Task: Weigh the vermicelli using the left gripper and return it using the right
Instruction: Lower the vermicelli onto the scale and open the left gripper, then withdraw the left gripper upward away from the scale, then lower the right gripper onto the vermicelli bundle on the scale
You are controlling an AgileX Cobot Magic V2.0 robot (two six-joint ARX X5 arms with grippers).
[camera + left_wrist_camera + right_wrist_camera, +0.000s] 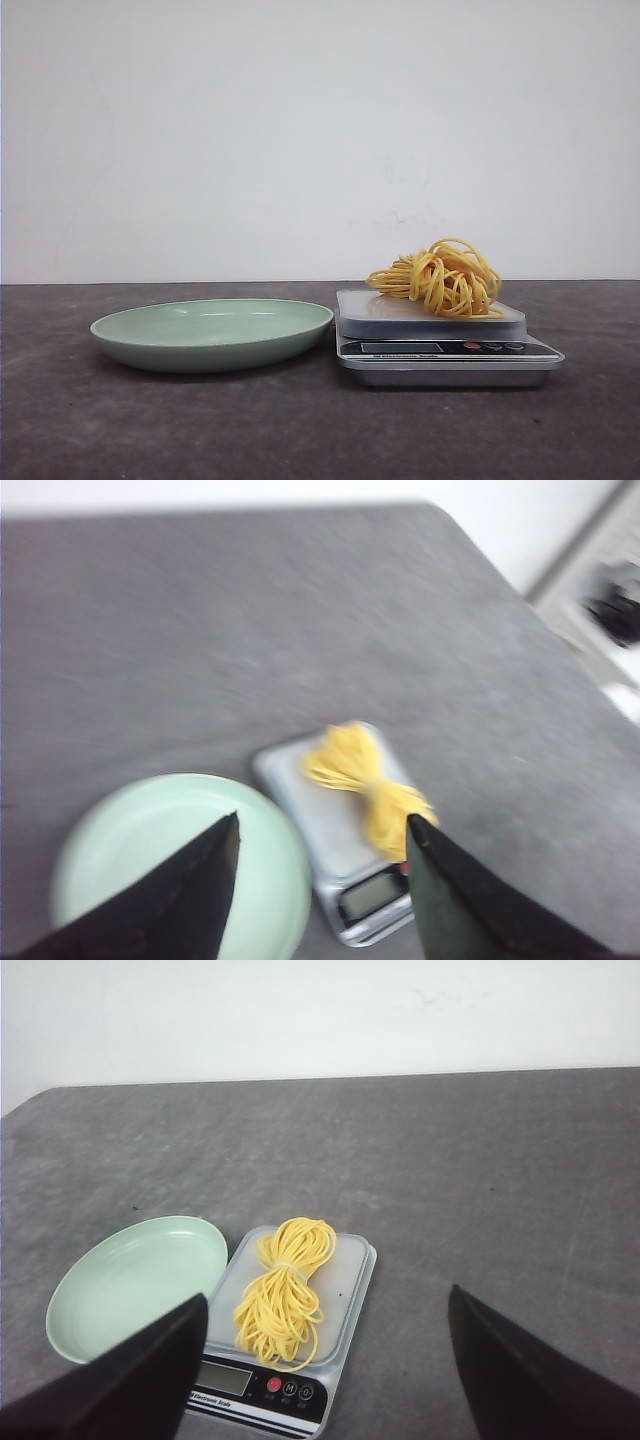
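The yellow vermicelli (440, 278) lies on the platform of a small silver kitchen scale (400, 318) right of centre. It also shows in the left wrist view (365, 785) and in the right wrist view (285, 1290). The pale green plate (150, 325) stands empty just left of the scale. Neither gripper shows in the front view. My left gripper (322, 820) is open and empty, high above the plate (140, 825) and scale (310, 800). My right gripper (325, 1305) is open and empty, high above the scale (340, 1290).
The dark grey table top (320, 430) spreads around plate and scale, with a white wall behind. The scale's display and buttons (255, 1385) face the robot. The table's far edge and some blurred black gear (615, 605) show in the left wrist view.
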